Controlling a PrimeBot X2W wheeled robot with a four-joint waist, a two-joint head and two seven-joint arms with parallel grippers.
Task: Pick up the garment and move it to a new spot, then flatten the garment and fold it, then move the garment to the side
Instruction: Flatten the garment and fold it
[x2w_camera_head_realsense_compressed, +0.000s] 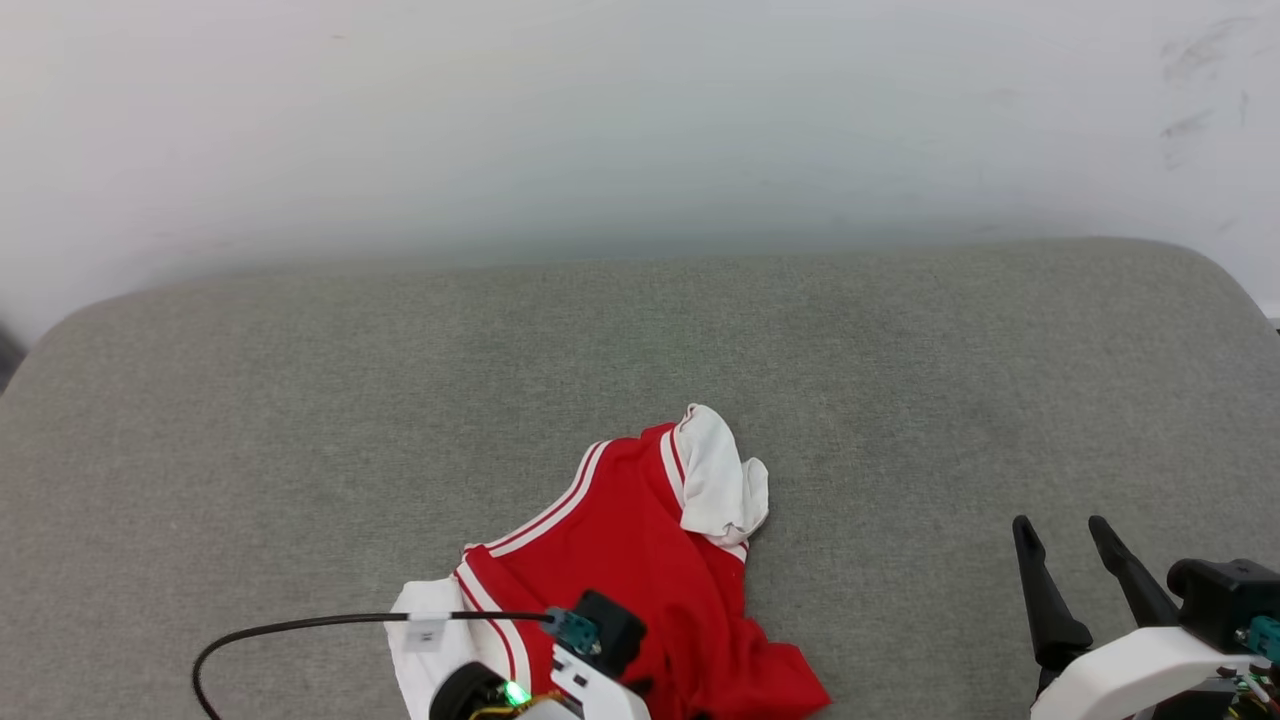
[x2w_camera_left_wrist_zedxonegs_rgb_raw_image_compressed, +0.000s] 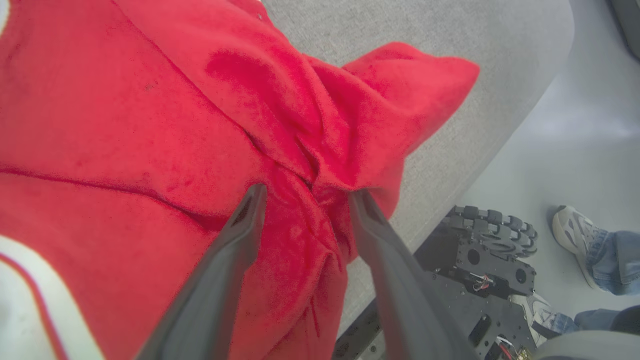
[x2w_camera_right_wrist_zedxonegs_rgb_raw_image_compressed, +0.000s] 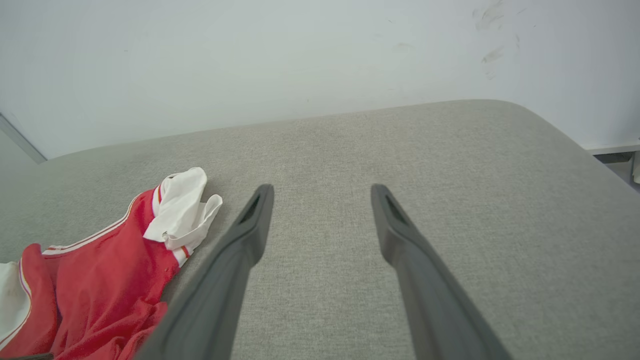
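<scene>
- The left pincer is standing with its two dark fingers spread. Its tips are hovering just above the garment, and a bunched ridge of red cloth is rising below them without being pinched.
- In the head view, the left wrist is hanging over the near part of the garment, and a black cable is looping away from it to the left.
- The garment is lying crumpled on the grey fabric-covered worktop, close to the front edge and a little left of the middle. One red corner is reaching almost to that edge.
- One white sleeve is folding over itself at the garment's far side, and the other white sleeve is lying at its left, beside the wrist.
- The right pincer is holding its fingers wide apart with nothing between them. It is hovering over bare worktop near the front right corner, well apart from the garment.
- A pale wall is running behind the worktop's back edge.
- Past the front edge, the robot's black wheeled base is standing on the floor, and a person's pale shoe below a blue trouser leg is resting near it.
</scene>
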